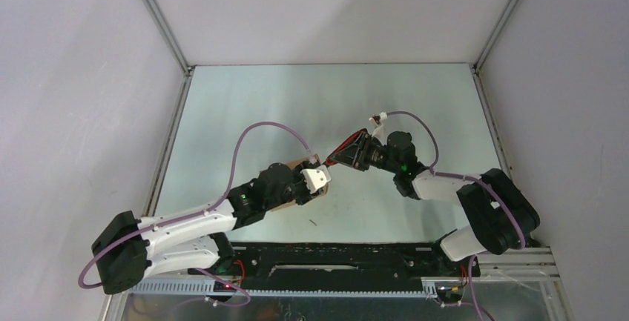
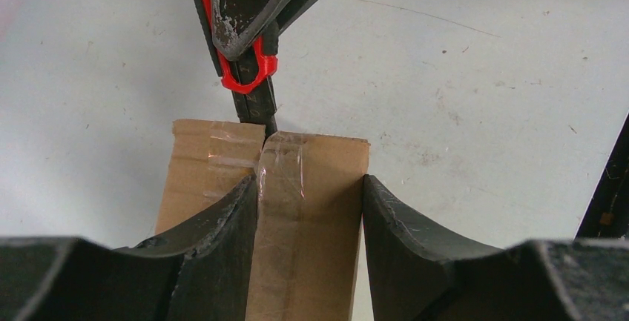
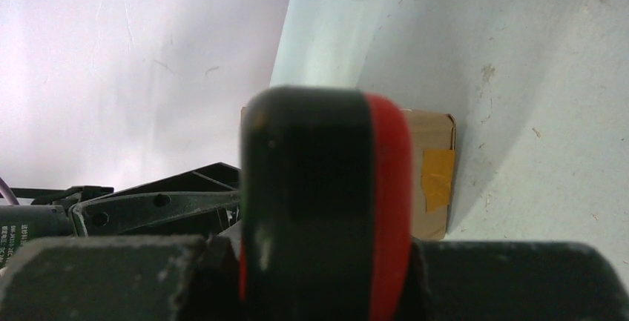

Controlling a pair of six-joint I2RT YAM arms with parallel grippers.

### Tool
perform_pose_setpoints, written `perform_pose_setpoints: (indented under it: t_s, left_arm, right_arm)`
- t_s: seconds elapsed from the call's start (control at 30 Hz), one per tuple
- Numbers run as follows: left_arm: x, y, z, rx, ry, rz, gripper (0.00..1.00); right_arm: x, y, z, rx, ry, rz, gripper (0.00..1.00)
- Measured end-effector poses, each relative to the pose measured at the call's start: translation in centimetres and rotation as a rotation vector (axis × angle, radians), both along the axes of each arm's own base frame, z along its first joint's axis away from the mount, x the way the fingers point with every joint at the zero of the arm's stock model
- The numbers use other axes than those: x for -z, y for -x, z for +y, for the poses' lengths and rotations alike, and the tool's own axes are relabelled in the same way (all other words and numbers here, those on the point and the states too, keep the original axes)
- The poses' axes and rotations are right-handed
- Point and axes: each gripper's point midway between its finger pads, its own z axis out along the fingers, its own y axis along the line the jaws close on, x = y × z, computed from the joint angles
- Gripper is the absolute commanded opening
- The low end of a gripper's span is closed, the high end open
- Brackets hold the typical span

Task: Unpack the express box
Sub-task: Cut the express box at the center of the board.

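The express box is a brown carton with clear tape along its top seam. My left gripper is shut on it, one finger on each side. In the top view the left gripper holds the box at the table's middle. My right gripper is shut on the red-and-black utility knife. The blade tip touches the taped seam at the box's far edge. The knife handle fills the right wrist view, with the box behind it.
The grey table is enclosed by white walls with metal rails at the left and right edges. A strip of orange-yellow tape sits on the box's end. Purple cables loop over both arms.
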Motion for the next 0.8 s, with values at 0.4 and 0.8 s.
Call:
perform_pose_setpoints:
  t_s: [0.4, 0.8]
  left_arm:
    - [-0.4, 0.7, -0.1, 0.034, 0.064, -0.027, 0.0]
    - [-0.4, 0.7, 0.0, 0.024, 0.084, -0.042, 0.0]
  right_arm:
    - [-0.2, 0.2, -1.0, -0.062, -0.039, 0.005, 0.0]
    - [-0.2, 0.6, -0.6, -0.078, -0.036, -0.007, 0.0]
